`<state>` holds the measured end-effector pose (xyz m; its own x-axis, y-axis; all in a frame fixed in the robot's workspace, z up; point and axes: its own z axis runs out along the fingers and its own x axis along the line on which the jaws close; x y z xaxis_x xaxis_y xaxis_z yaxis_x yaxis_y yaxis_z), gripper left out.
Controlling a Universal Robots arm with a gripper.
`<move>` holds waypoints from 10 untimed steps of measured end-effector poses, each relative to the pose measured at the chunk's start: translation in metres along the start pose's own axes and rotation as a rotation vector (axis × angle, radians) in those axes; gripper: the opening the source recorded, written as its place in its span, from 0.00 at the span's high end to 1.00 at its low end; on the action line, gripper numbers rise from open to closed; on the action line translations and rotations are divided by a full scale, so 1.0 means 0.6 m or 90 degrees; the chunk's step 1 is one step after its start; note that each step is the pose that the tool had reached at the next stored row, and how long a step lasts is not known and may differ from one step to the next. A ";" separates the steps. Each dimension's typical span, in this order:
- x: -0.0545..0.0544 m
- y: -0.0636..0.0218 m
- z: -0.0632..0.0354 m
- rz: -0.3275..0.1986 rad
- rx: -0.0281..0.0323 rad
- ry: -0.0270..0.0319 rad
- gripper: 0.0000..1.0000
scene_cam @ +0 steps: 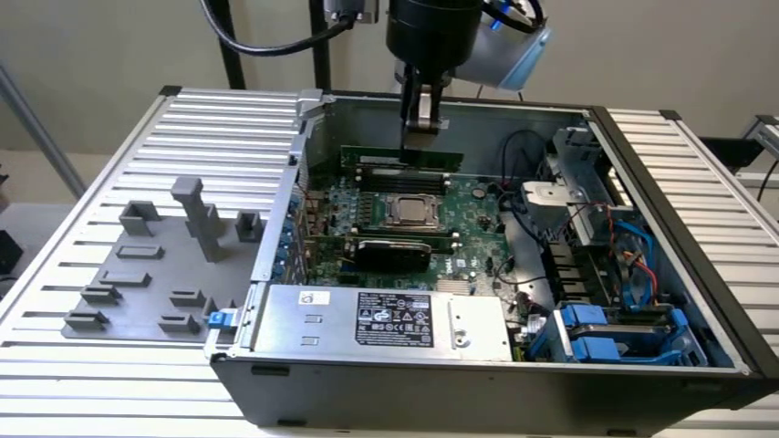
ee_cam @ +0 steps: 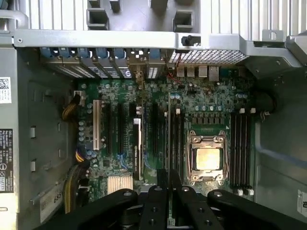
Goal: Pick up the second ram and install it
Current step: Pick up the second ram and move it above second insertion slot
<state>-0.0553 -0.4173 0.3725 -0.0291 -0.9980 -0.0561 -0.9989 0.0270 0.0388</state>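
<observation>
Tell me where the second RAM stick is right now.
In the exterior view, the second ram stands on edge inside the case, gripped from above by the gripper, just behind the CPU socket toward the far wall.

The claw (ee_cam: 169, 177) grips the second ram (ee_cam: 169, 197) edge-on above the motherboard (ee_cam: 217, 103).

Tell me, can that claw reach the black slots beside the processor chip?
Probably yes. The case is open on top, and the claw, shut on what looks like a green memory stick, hangs above the slots with no cable or part visibly crossing in between.
</observation>
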 end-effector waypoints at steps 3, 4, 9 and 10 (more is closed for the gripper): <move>-0.018 -0.012 0.010 0.000 0.0000 0.0000 0.87; -0.024 -0.016 0.013 0.000 0.0000 0.0000 0.87; -0.044 -0.032 0.027 0.000 0.0000 0.0000 0.87; -0.047 -0.034 0.029 0.000 0.0000 0.0000 0.87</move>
<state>-0.0347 -0.3886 0.3558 -0.0293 -0.9980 -0.0561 -0.9989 0.0272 0.0388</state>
